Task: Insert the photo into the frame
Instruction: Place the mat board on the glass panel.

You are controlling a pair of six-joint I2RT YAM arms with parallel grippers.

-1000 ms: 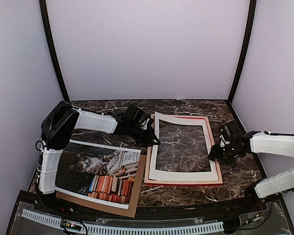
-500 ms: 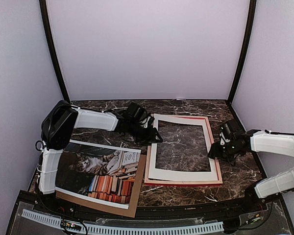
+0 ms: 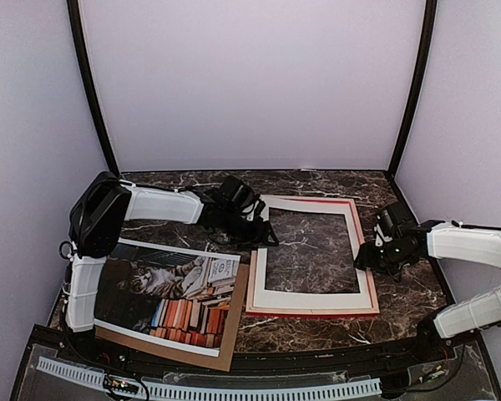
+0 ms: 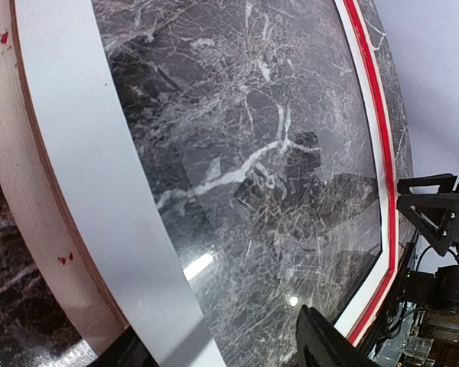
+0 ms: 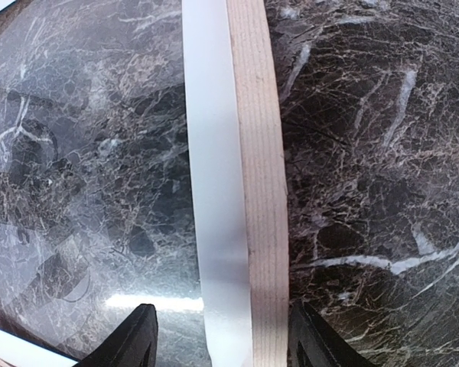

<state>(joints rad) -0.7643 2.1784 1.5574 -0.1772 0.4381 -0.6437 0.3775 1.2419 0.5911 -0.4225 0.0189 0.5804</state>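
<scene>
Dark marble table [image 3: 317,180] holds the photo [image 3: 171,296] at 8 o'clock on a brown board [image 3: 234,334]; we see the left tool [image 3: 265,236] spread open at the 10 o'clock corner of the frame [image 3: 313,313], the right tool [image 3: 363,263] spread open astride its 3 o'clock rail.

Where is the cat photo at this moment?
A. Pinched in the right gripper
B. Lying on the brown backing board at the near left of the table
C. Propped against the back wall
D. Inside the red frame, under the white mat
B: the photo lies face up on the brown backing board at the near left, apart from the frame, whose white mat shows only bare marble through its opening.
</scene>
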